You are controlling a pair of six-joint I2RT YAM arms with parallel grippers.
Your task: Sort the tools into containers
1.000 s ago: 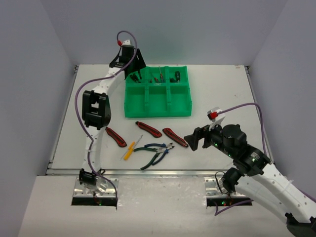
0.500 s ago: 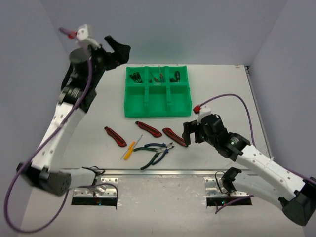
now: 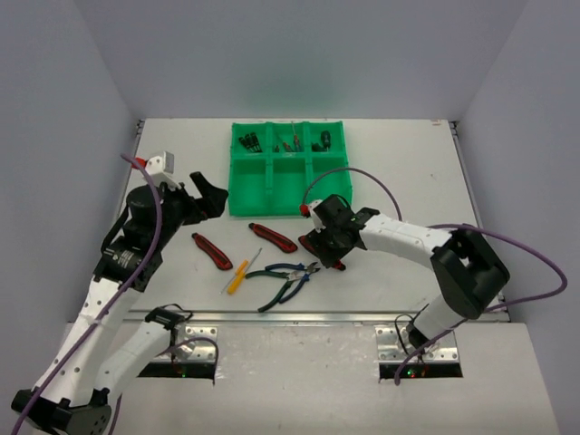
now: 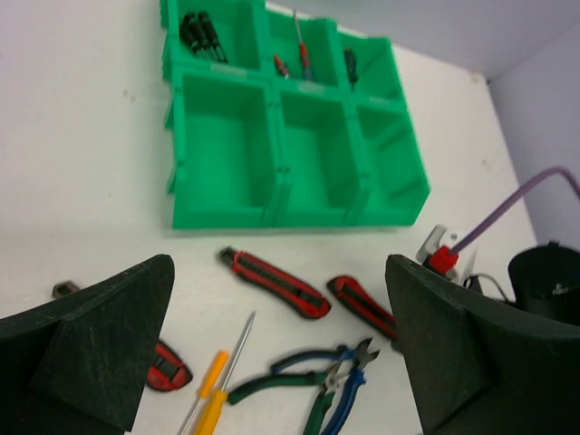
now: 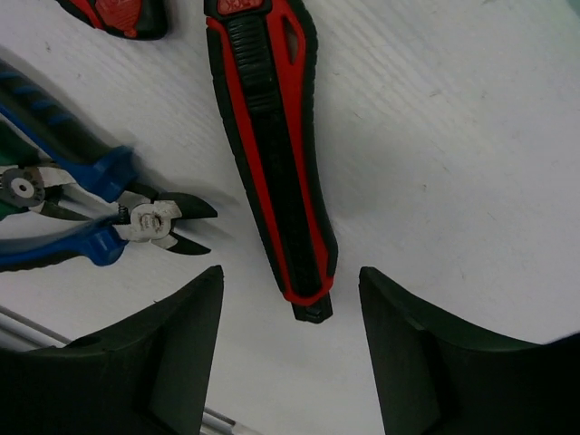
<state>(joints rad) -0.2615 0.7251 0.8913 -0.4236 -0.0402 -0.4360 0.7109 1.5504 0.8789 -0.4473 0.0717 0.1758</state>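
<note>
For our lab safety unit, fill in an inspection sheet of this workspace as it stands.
Surface: white table, tools loose near front.
Job's things: green tray, back row holds small tools, front row empty; three utility knives, two yellow screwdrivers, two pliers outside it.
Clutter: nothing seen.
Grippers: left gripper open, empty; right gripper open over rightmost knife.
Cables: purple cable loops off each arm.
Surroundings: plain grey walls.

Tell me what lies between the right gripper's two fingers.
The end of a red-and-black utility knife, lying on the table, ungripped; the right wrist view shows it.
</note>
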